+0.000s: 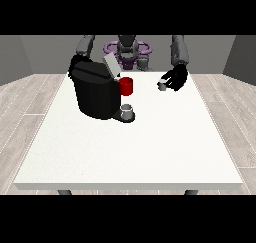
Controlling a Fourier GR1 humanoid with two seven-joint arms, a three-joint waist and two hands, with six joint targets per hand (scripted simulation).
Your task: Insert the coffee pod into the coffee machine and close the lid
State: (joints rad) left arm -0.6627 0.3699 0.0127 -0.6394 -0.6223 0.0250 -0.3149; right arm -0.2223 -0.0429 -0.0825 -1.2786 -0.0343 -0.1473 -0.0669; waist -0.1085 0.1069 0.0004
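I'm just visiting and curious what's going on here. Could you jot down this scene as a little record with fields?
Table: large white table
Machine: black coffee machine at the view's left, lid raised
Cup: small grey cup on the machine's base
Red part: red piece at the machine's front
Robot hand at view's right: holds a small coffee pod above the table
Robot hand at view's left: hidden behind the machine

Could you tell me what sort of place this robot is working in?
Probably a plain test room set up as a coffee corner: a large white table on a wood-plank floor between grey walls, with a black coffee machine, its lid up, and a red pod holder on its front.
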